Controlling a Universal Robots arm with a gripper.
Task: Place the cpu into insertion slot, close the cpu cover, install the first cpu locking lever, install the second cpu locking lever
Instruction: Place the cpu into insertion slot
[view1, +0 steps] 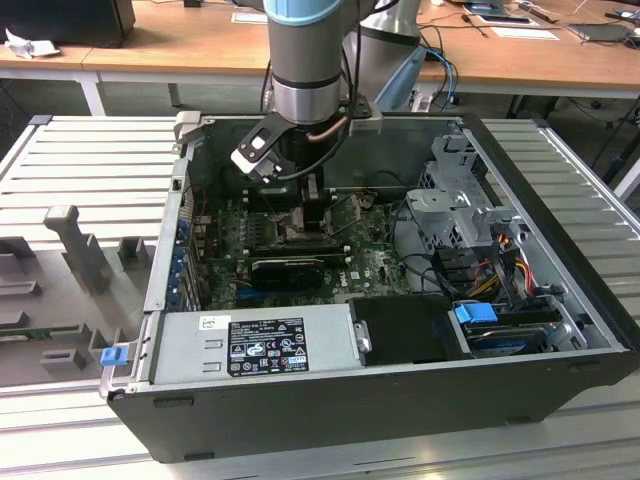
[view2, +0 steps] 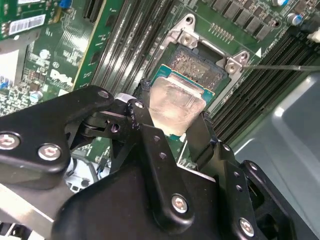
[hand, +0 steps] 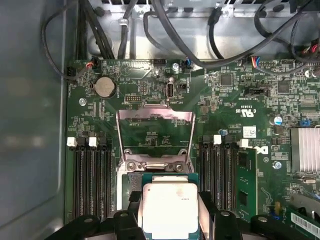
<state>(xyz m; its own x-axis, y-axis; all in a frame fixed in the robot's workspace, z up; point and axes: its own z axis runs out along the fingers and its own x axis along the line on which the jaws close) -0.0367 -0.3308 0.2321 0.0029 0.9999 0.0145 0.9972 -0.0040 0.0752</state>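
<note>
The arm is down inside the open computer case (view1: 400, 400), with the gripper (view1: 305, 215) low over the middle of the motherboard (hand: 225, 100). Both wrist views show the gripper (view2: 172, 122) clamped on the cpu (view2: 177, 107), black fingers (view2: 145, 120) pressing its two opposite sides, silvery lid facing up. The cpu hangs slightly tilted over the near part of the insertion slot (view2: 197, 65); the slot's dark pin field is exposed beyond it, and I cannot tell whether chip and slot touch.

In the first wrist view the cpu cover (hand: 155, 116) is swung open behind the slot, its cut-out showing green board. Long black RAM slots (hand: 92, 180) flank the slot on both sides, close to the fingers. A thin metal rod (view2: 280, 66) juts out from one slot corner. A coin cell (hand: 104, 87) and looping black cables (hand: 175, 40) lie towards the board's far edge. A long black card (view1: 290, 268) lies just beside the gripper, and the power supply (view1: 255, 345) lines the case's near wall.
</note>
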